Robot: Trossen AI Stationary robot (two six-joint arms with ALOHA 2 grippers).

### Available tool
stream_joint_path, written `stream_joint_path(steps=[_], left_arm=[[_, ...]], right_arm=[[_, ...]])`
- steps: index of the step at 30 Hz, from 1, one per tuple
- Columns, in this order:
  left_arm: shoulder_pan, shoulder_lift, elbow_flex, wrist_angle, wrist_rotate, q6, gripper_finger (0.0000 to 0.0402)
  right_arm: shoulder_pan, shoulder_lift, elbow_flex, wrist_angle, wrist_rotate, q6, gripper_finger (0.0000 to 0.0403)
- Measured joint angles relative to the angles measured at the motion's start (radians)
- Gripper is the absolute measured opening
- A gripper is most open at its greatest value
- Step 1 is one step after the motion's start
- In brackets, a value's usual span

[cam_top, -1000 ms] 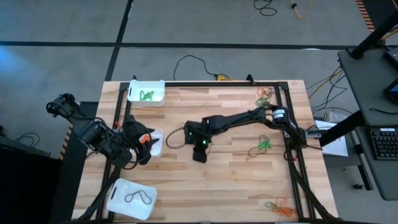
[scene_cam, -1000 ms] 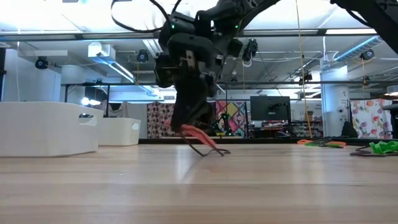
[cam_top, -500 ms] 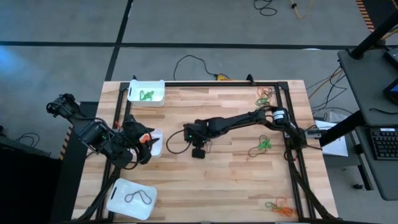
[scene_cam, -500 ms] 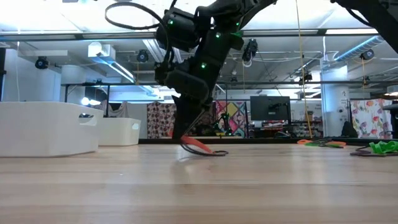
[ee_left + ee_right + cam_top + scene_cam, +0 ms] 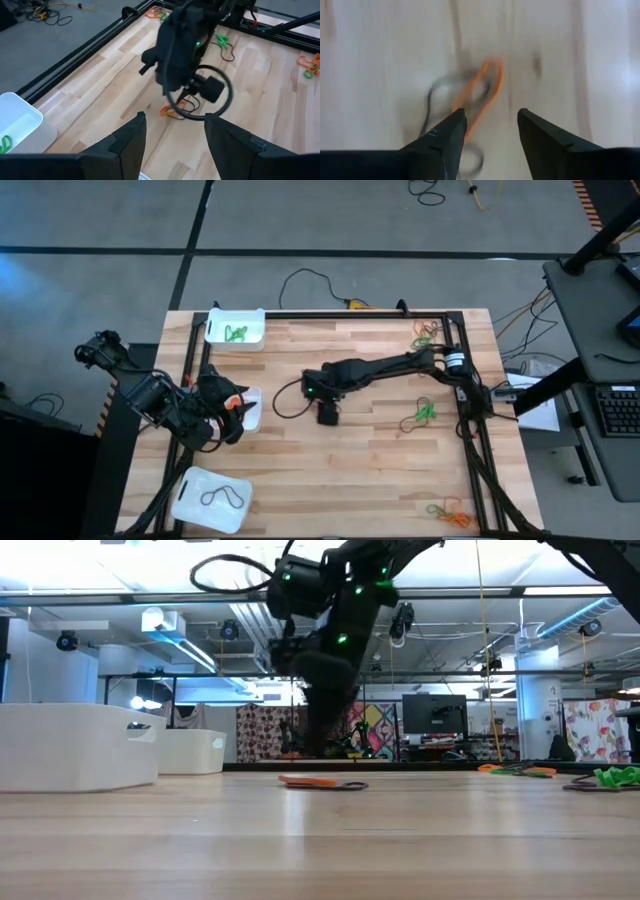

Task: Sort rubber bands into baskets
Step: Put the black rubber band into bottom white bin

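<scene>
Wooden table (image 5: 380, 465); open right hand (image 5: 487, 131) above rubber bands (image 5: 470, 102)

Table top (image 5: 380, 460): pale blond wood planks with darker grain streaks, framed by a black rail (image 5: 350, 313).

Baskets: all white. Far basket (image 5: 236, 328) contains green rubber bands (image 5: 237, 333); near basket (image 5: 211, 500) contains a black rubber band (image 5: 222, 499); middle basket (image 5: 250, 408) shows orange at its edge.

Loose bands under the right gripper (image 5: 487, 131): one orange rubber band (image 5: 485, 95) overlapping a black one (image 5: 436, 100).

Right-side clusters: green bands (image 5: 421, 414); mixed orange and green bands (image 5: 447, 513); a mixed far-corner cluster (image 5: 426, 332).

Both arms: black; the right arm (image 5: 385, 370) shows small green lights.

Floor (image 5: 320, 220): grey with dark lines.
</scene>
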Motion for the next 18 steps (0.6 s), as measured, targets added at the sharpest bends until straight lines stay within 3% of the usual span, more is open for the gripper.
stream_joint_path(steps=[6, 11, 18], left_arm=[[0.000, 0.008, -0.034, 0.099, -0.025, 0.010, 0.0185], [0.000, 0.039, -0.114, 0.289, -0.013, 0.077, 0.0185], [0.002, 0.124, -0.250, 0.649, 0.126, 0.256, 0.0185]], right_arm=[[0.018, -0.015, -0.002, -0.147, -0.092, -0.014, 0.0186], [0.052, -0.022, -0.005, -0.308, -0.105, -0.043, 0.0182], [0.114, -0.188, -0.008, -0.511, 0.001, 0.051, 0.0169]])
